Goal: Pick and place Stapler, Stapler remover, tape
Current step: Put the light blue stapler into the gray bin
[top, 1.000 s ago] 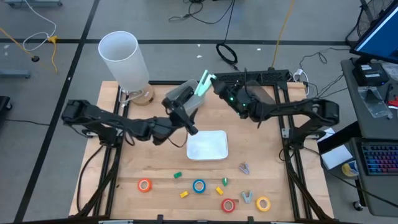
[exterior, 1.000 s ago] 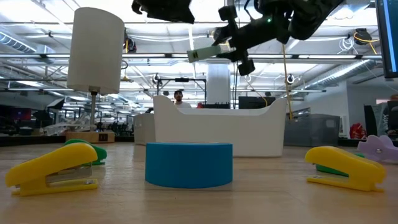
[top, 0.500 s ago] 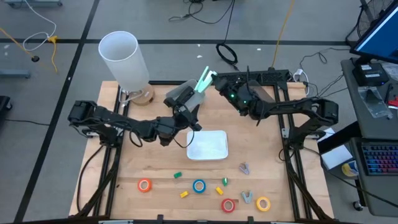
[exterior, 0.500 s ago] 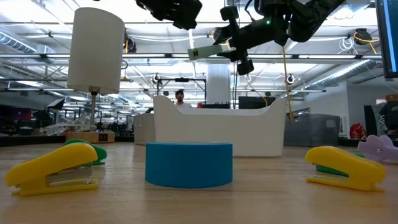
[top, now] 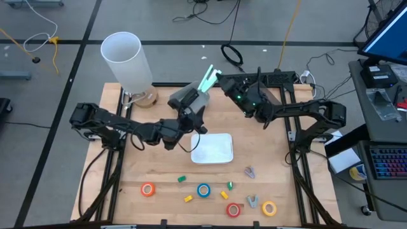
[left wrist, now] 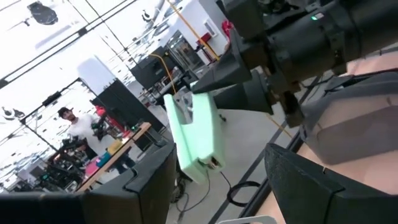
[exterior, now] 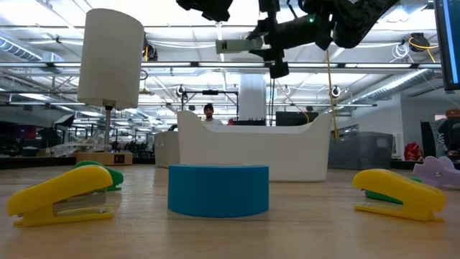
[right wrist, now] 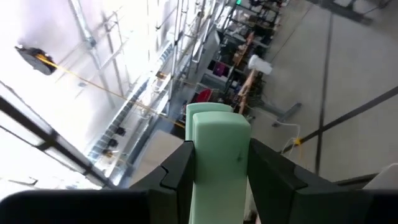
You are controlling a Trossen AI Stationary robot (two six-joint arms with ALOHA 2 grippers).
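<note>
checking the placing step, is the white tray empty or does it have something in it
Empty: the high view shows the white tray bare inside. The green stapler is up in the right end effector.

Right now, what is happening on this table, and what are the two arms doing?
The right claw holds a pale green stapler in the air, above the far side of the table. The left claw is raised close beside it, open and empty, above the white tray. The tape rolls, orange, blue, red and yellow, lie near the front edge of the table.
</note>
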